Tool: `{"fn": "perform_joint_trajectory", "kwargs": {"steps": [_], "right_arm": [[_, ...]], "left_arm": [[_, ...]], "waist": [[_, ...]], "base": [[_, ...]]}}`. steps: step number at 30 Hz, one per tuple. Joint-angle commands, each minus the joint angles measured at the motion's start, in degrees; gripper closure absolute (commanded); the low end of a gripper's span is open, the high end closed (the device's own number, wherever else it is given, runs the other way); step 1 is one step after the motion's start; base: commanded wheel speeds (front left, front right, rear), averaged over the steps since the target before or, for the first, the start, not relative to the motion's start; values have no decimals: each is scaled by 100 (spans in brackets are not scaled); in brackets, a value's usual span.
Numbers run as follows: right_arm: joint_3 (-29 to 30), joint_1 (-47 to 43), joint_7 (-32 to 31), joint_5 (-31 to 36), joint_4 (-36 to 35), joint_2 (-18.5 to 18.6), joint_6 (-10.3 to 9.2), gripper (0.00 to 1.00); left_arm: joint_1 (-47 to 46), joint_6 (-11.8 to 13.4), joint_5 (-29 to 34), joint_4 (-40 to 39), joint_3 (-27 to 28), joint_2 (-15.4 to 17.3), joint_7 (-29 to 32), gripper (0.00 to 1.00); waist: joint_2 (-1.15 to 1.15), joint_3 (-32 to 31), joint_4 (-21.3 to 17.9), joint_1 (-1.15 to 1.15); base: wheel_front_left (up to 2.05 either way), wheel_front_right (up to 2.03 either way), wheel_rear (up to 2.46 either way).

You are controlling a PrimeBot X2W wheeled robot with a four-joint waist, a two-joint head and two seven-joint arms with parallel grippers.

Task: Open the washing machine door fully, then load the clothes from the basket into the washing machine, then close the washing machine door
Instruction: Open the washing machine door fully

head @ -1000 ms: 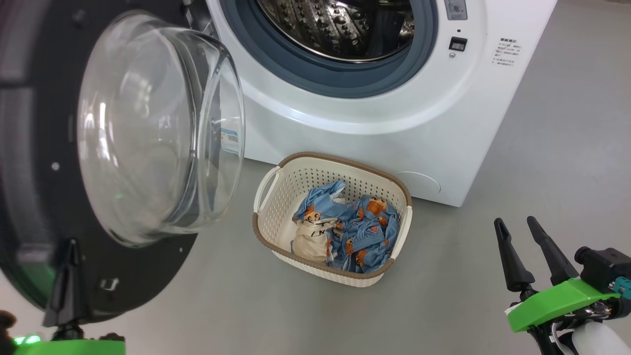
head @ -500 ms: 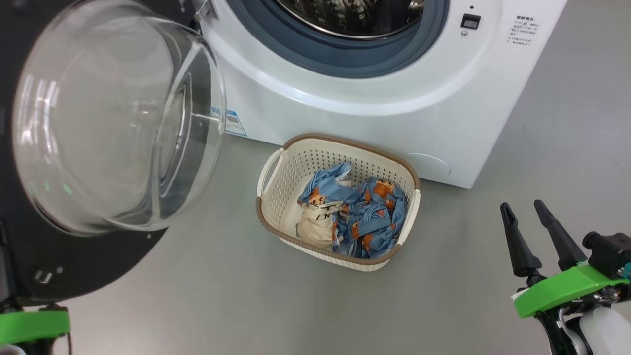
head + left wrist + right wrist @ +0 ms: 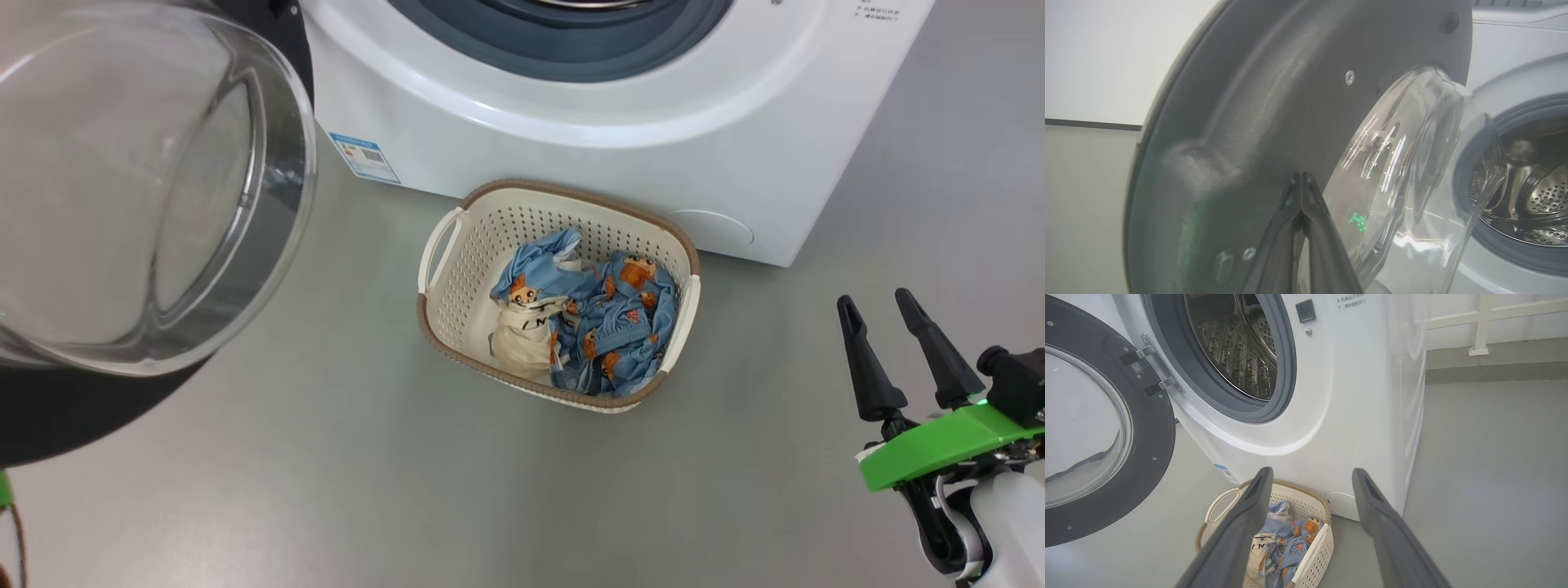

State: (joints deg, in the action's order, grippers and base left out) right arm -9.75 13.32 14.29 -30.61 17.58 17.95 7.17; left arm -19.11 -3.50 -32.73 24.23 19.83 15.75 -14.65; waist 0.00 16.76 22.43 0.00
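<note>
The washing machine is found with the washing machine door swung wide, the left tool pressed together by its inner face. In the basket on the floor, the clothes are judged soft and light — best pinched at a raised fold. The right tool is spread.

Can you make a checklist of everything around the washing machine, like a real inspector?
surface: smooth grey floor.
job's things: door stands wide open, on the left; washing machine drum looks empty where visible; clothes lie in the basket in front of the machine.
clutter: nothing seen.
grippers: left gripper shut, at the door's grey inner face; right gripper open, holding nothing, apart from the basket.
cables: maybe a thin brown strand at the head view's lower left corner.
surroundings: white wall, white railing.
</note>
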Motion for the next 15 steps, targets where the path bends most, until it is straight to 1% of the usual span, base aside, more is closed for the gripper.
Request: {"fn": "perform_joint_trajectory", "kwargs": {"steps": [1, 9, 15], "right_arm": [[-145, 127, 71, 102, -146, 81, 32, 0], [-198, 289, 71, 115, -166, 145, 32, 0], [-244, 398, 71, 123, -165, 224, 32, 0]], "left_arm": [[-223, -6, 87, 13, 350, 415, -34, 100], [-754, -215, 558, 816, 930, 611, -34, 100], [-1099, -309, 852, 1287, 1267, 748, -35, 100]], "waist": [[0, 99, -26, 0], [0, 334, -63, 0], [0, 525, -92, 0]], "base": [[0, 0, 0], [0, 0, 0], [0, 0, 0]]}}
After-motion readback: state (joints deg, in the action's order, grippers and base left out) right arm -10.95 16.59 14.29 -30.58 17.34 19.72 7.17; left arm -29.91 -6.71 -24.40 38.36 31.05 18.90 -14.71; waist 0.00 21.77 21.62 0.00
